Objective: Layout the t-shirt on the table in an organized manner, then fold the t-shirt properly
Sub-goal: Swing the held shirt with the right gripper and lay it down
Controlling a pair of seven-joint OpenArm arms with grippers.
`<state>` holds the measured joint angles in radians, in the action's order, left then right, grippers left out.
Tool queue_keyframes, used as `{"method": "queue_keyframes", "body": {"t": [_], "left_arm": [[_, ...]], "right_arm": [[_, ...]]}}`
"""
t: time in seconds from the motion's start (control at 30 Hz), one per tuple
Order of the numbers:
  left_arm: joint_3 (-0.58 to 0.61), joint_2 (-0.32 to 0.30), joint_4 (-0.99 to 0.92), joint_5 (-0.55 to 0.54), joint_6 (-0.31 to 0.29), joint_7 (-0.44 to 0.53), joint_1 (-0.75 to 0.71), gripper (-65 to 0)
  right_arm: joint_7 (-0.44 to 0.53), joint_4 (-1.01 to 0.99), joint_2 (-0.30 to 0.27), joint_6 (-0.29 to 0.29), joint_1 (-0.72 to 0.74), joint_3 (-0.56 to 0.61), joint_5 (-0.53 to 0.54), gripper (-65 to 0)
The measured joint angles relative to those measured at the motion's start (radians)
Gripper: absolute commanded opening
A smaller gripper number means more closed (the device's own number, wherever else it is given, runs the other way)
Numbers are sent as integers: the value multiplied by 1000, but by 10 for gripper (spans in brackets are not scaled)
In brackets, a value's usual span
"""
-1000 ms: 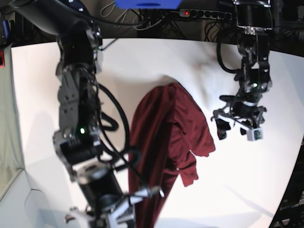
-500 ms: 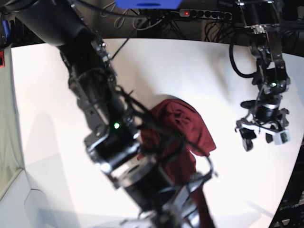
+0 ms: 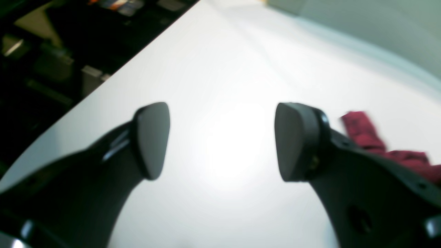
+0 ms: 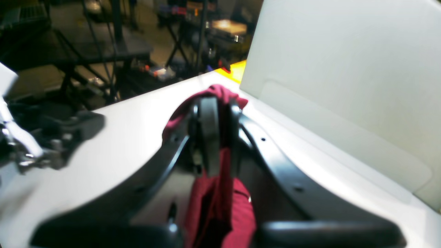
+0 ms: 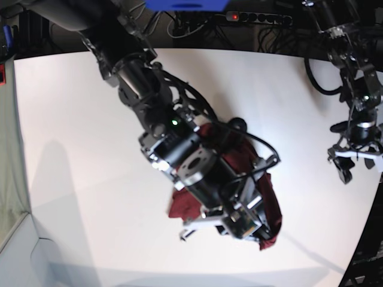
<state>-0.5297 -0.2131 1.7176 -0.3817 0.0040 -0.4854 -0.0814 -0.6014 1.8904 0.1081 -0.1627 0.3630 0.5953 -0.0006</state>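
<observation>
Near the middle of the white counter [image 5: 72, 119] the maroon t-shirt [image 5: 270, 206] lies bunched and wrinkled, partly hidden beneath the right arm. Soft, light and limp, it will likely sag and drag; hems or shoulder seams look like the best holds. The right hand [image 4: 215, 136] pinches a fold of it. The left hand [image 3: 220, 141] hangs spread, well apart.

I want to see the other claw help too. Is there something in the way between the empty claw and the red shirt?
Nothing visible is. The left gripper hangs open over bare white table, and only clear tabletop lies between it and the t-shirt. The right gripper is shut on the shirt.
</observation>
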Motion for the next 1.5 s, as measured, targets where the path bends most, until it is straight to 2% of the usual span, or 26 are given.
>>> {"method": "queue_keyframes", "body": {"t": [0.13,0.27,0.5,0.63,0.83,0.9,1.13,1.33,1.5], "left_arm": [[-15,0,0,0,0,3,1,-189],[-5,2,0,-2,0,6,7,-189],[-42,0,0,1,-5,2,10,-189],[-119,-54,-2,-1,-3,5,10,-189],[-172,-102,-7,1,-1,-1,12,-188],[-189,-124,-7,10,0,5,11,-188],[-182,-167,-14,7,-2,13,-6,-188],[-167,-179,-42,10,-4,-3,-21,-188],[-165,-186,-23,8,-7,0,-68,-188]], "right_arm": [[5,5,-31,1,-32,-66,-14,-650],[2,3,-30,2,-45,-67,-17,-650],[7,-2,-27,-2,-167,101,-1,-650],[7,-37,-27,-1,-208,188,-7,-650],[10,-37,-31,-1,-290,241,-10,-650],[12,-37,-47,-1,-322,257,-10,-650],[10,-104,-61,-1,-402,311,-10,-650],[6,-122,-38,-2,-347,290,-8,-650],[-3,-106,-36,0,-213,137,-13,-650]]}}
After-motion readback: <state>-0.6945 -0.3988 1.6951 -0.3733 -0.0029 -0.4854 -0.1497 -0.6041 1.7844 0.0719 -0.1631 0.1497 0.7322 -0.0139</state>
